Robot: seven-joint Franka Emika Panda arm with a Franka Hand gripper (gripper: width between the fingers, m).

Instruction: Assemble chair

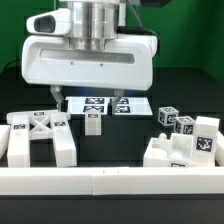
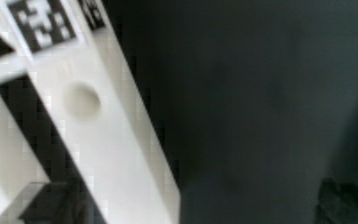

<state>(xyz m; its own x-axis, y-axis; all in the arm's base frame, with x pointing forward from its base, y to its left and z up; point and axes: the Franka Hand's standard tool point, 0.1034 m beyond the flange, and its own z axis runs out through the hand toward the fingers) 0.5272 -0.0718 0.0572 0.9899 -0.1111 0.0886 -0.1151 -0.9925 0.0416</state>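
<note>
Above the dark surface beside a long white part: the hand [image 1: 88,98] hangs over the far middle of the surface [image 1: 126,136]; its white body fills the top of the exterior view.
Hand state: released. Fingers stand wide apart with nothing between them, clear of every part.
Chair [image 1: 50,148]: loose white parts, not joined, lying in three spots on the surface.
X-ribbed panel [image 1: 38,128]: exterior view's left, near the front, just behind the border rail [image 1: 110,182].
Small upright piece [image 1: 93,123]: near the middle, just in front of the marker board, tag on its face; lower than the hand and apart from it.
Notched blocks [image 1: 185,145]: exterior view's right, clustered, tags on their faces; well apart from the panel.
Border rail: long, plain white, runs across the whole front.
Wrist view: blurred. A long white part [image 2: 105,150] runs slantwise, with a round hole [image 2: 82,100] in it and a tag [image 2: 48,22] towards one end; dark surface beside it. Cannot tell which chair part this is.
</note>
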